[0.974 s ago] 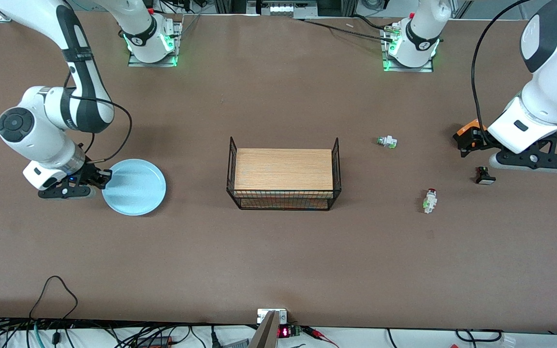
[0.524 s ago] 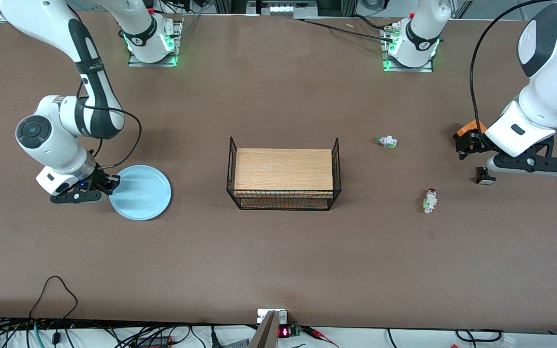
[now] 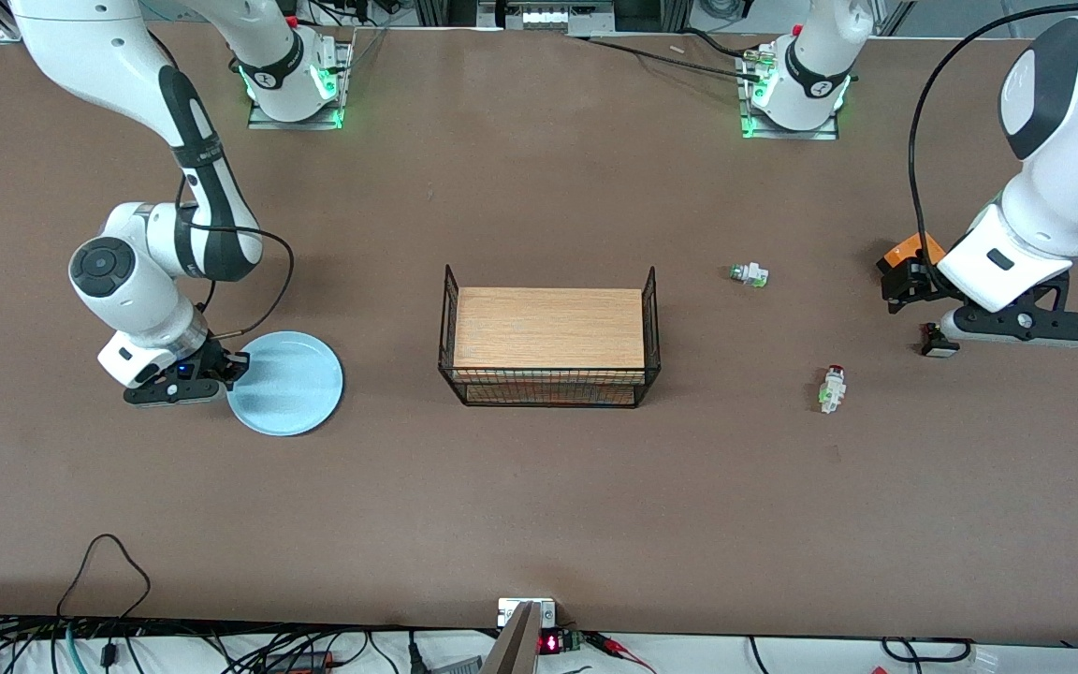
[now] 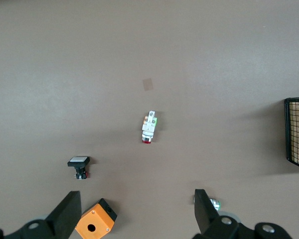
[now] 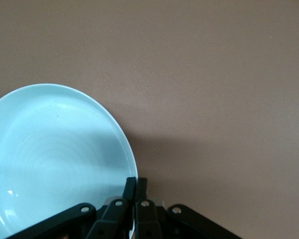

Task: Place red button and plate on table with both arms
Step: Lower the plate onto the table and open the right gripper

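Note:
The light-blue plate [image 3: 288, 384] is at the right arm's end of the brown table [image 3: 539, 487]. My right gripper [image 3: 230, 367] is shut on the plate's rim and holds it low over the table; the right wrist view shows the plate [image 5: 55, 159] and the gripper [image 5: 136, 186] pinched on its edge. The red button [image 3: 834, 387] lies on its side on the table toward the left arm's end, and also shows in the left wrist view [image 4: 148, 130]. My left gripper [image 3: 904, 281] is open and empty in the air over an orange box, apart from the red button; its jaws [image 4: 137, 216] stand wide.
A black wire rack with a wooden top [image 3: 548, 342] stands mid-table. A white-and-green piece without a red cap [image 3: 750, 274] lies farther from the camera than the red button. A black button with a white cap [image 3: 939, 343] and the orange box [image 4: 94, 224] lie near the left gripper.
My right arm has carried the plate toward the rack and nearer to the camera. My left arm has shifted slightly. The buttons have not moved.

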You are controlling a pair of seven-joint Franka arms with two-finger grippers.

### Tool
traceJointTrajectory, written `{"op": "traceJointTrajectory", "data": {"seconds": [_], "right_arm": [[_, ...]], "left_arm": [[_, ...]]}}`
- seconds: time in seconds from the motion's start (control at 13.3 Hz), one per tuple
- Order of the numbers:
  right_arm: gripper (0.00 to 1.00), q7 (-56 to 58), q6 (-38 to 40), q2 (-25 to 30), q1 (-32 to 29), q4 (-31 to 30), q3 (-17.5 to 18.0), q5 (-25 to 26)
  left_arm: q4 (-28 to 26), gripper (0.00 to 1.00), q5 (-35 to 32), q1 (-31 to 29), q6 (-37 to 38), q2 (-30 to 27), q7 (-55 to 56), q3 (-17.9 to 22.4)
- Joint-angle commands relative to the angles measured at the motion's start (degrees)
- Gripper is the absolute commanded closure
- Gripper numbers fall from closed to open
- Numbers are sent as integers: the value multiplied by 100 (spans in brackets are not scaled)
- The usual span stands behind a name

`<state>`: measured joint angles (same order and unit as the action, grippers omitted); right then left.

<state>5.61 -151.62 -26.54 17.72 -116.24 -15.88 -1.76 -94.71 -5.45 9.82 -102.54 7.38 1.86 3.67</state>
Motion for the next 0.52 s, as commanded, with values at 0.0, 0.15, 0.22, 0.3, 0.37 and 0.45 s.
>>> {"op": "traceJointTrajectory", "data": {"seconds": [0.0,0.15,0.22,0.3,0.37,0.45], "right_arm": [[96,90,-298,-106,-111,-4,120,-35],[91,90,-298,-132,-119,22,190,-35],[90,81,-298,-132,-119,31,191,-35],[86,90,-298,-141,-119,31,191,-35],[81,90,-307,-141,-119,31,191,-35],[80,81,-298,-141,-119,40,191,-35]], "left_arm": [[119,0,158,19,32,44,-80,28],[128,0,158,28,23,44,-98,20],[128,0,158,28,23,44,-115,20],[128,0,158,37,23,44,-133,20],[137,0,158,46,32,35,-133,20],[137,0,167,46,41,27,-133,11]]}}
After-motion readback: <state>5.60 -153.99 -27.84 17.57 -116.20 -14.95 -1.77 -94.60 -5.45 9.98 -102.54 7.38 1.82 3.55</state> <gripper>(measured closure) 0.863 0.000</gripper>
